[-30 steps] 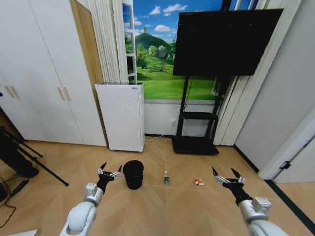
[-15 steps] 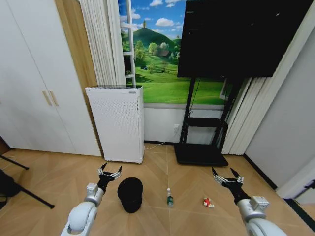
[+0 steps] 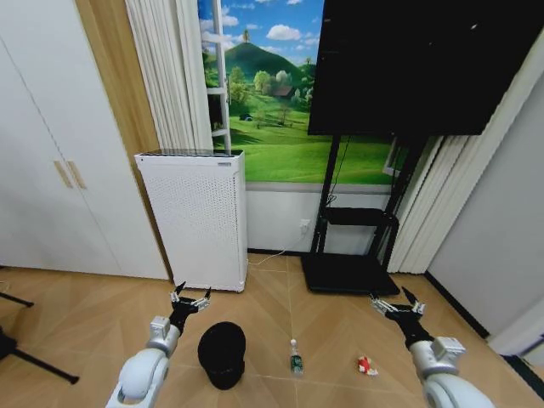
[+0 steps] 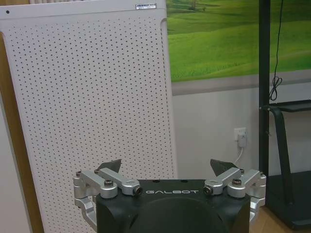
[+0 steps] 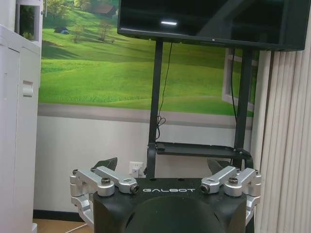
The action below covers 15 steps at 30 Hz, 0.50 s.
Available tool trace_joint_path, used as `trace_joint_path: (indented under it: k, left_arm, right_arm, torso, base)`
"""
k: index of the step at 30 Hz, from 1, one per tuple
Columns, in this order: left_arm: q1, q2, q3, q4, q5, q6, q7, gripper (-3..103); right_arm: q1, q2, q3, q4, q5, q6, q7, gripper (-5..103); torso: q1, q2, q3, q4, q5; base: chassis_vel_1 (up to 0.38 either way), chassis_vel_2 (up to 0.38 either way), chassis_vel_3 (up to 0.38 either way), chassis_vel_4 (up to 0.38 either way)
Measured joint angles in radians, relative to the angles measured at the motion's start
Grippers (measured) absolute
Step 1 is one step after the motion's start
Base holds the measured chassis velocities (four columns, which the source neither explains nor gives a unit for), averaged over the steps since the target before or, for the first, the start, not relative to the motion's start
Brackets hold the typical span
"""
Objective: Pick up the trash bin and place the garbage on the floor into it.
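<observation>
**In the corner by the big screen, nothing grabbed yet**

On the wood floor (image 3: 76, 323) in front of me stands the white perforated unit (image 3: 193, 218). The black trash bin (image 3: 222, 354) sits just to the right of my left gripper (image 3: 190, 297), fingers spread and empty. My right gripper (image 3: 396, 306) hangs out to the right, also spread wide. The little bottle (image 3: 296, 359) lies beside the bin, and a red-and-white wrapper (image 3: 366, 366) lies further right.

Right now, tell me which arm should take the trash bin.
Left. The left end effector is open and just above-left of the trash bin. The right end effector, also open, is across the floor, nearer the red wrapper.
</observation>
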Motion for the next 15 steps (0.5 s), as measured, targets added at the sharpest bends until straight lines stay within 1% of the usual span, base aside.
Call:
trace_joint_path:
  k: [8,14,15]
  left_arm:
    - [0.002,0.001,0.0,-0.002,0.0,-0.001,0.001,100]
    - [0.002,0.001,0.004,-0.002,0.001,-0.001,0.002,100]
    - [0.003,0.001,0.004,-0.002,0.001,-0.001,0.002,100]
  right_arm:
    - [-0.005,0.002,0.001,0.001,-0.001,0.003,0.003,100]
    - [-0.008,0.008,-0.001,0.0,0.01,0.032,0.002,100]
    - [-0.008,0.009,-0.001,-0.001,0.01,0.035,0.002,100]
  torso:
    - [0.001,0.0,0.0,-0.0001,0.0]
    - [0.001,0.0,0.0,0.0,-0.0004]
    - [0.001,0.0,0.0,0.0003,-0.0003]
  base:
    - [0.005,0.017,-0.009,-0.012]
    - [0.102,0.064,-0.064,-0.088]
    - [0.095,0.064,-0.075,-0.029]
